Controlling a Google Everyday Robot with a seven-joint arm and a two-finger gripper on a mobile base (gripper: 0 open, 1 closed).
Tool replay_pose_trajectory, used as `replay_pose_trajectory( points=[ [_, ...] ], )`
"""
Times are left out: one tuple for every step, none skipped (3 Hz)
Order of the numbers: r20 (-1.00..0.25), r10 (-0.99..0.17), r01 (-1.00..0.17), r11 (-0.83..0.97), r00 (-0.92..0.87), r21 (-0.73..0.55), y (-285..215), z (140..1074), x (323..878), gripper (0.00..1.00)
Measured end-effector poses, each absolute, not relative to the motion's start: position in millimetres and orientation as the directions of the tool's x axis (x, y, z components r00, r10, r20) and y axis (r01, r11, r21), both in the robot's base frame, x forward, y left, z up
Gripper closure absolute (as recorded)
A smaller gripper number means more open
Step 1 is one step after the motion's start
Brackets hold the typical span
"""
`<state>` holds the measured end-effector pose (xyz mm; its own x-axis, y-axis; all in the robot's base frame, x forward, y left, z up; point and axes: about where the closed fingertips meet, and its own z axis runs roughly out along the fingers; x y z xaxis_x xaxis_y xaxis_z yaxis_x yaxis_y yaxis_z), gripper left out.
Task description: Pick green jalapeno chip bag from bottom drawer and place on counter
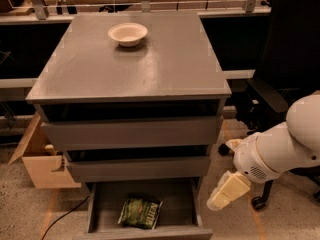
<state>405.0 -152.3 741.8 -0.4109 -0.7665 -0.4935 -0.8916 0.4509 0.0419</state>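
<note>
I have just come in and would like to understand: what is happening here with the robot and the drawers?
The robot's claw hangs low, just to the right of the open bottom drawer, and it is not touching anything. The chip bag lies flat inside that drawer, not yet picked up. The counter above, where the bag should go, has a bowl near its far edge. The two upper drawers are closed.

The white arm (280, 149) bends in from the right, its end effector (226, 191) (cream-coloured) hanging low, angled down-left.
</note>
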Motion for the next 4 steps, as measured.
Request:
replay_pose_trajectory(
  points=[
    [-0.47, -0.761, -0.885, 0.454, -0.447, 0.106, -141, 691, 405, 0.0],
    [-0.468, -0.74, -0.872, 0.45, -0.484, 0.191, -119, 625, 405, 0.0],
    [-0.507, -0.701, -0.865, 0.43, -0.501, 0.259, -89, 565, 406, 0.0],
    [-0.573, -0.64, -0.858, 0.415, -0.512, 0.303, -57, 508, 412, 0.0]
  ],
)
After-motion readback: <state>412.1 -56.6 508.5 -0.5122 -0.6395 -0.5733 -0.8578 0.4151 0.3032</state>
